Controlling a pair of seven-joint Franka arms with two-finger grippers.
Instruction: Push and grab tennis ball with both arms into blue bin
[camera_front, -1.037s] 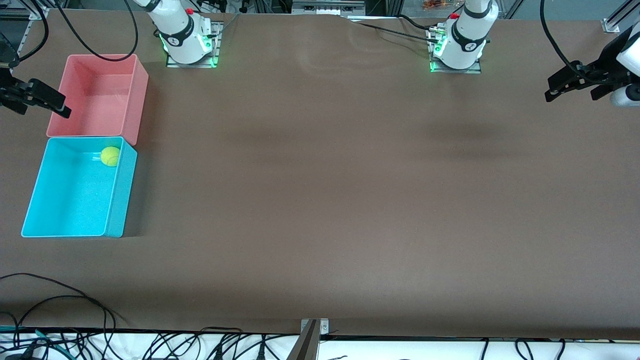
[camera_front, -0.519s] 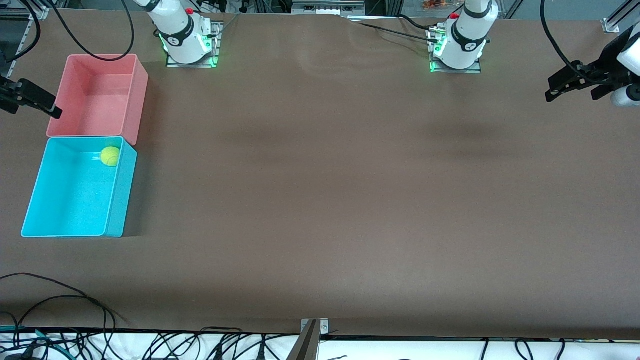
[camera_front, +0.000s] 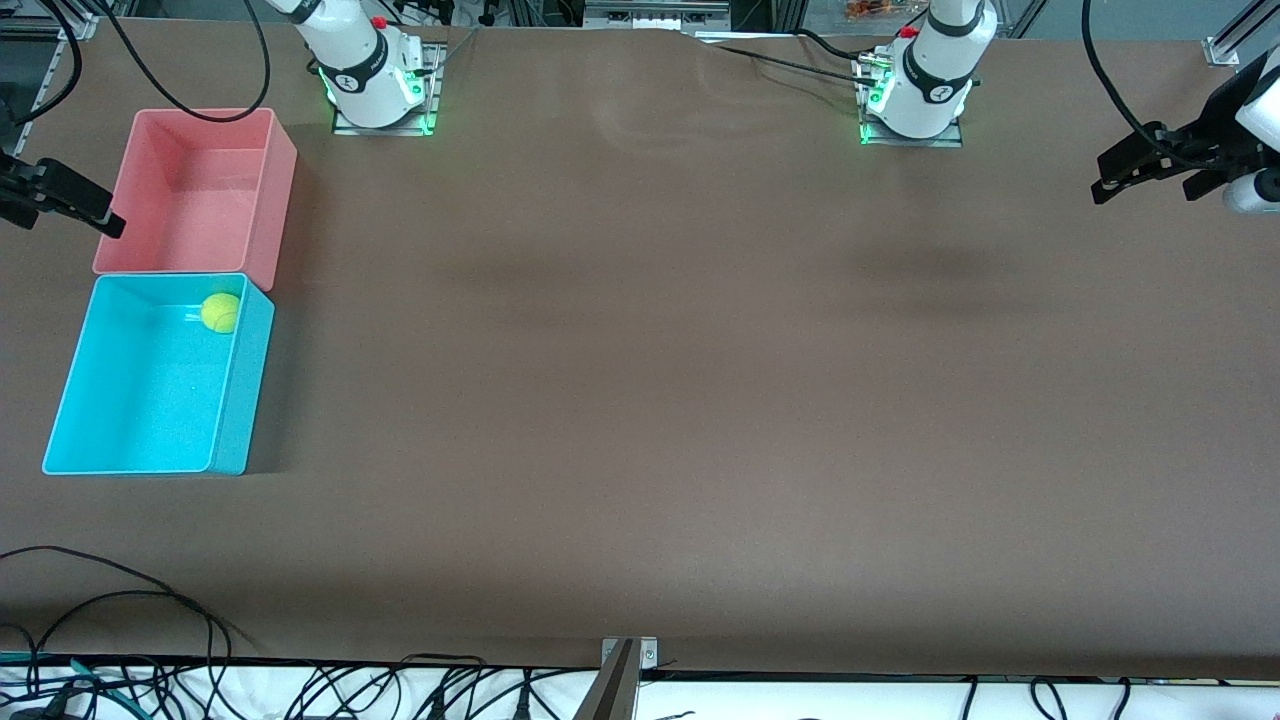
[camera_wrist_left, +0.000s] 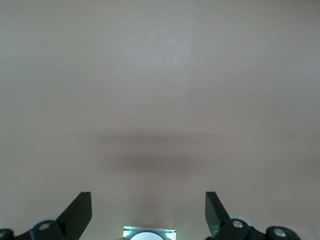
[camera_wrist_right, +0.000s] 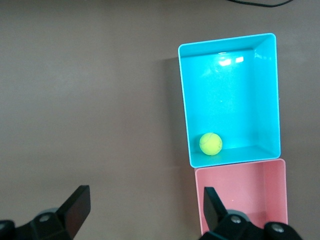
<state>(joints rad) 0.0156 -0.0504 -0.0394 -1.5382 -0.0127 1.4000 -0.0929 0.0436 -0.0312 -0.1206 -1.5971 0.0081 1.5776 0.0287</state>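
From the front we are seeing the tennis ball (camera_front: 220, 312) sitting inside the blue bin (camera_front: 242, 400), in the corner next to the pink bin (camera_front: 283, 200), which is touching the blue one. Our right gripper (camera_front: 100, 215) is hanging in the air at the right arm's end of the desk (camera_front: 640, 400), just beside the pink bin's outer wall and above the level of the ball. Our left gripper (camera_front: 1105, 185) is hanging over the left arm's end of the desk, well apart from both bins, and that arm is waiting.

Through the left wrist camera we are looking down at bare desk, with the left gripper (camera_wrist_left: 148, 212) spread wide and holding nothing.

Through the right wrist camera we are looking down past the right gripper (camera_wrist_right: 145, 207), also spread wide and empty, with the blue bin (camera_wrist_right: 227, 42) and its ball (camera_wrist_right: 210, 143) below and ahead of it.

We are judging the job as done. What could go wrong now is small: if we are lowering the right arm carelessly, its gripper could be clipping the pink bin's wall, nudging both bins and setting the ball rolling.
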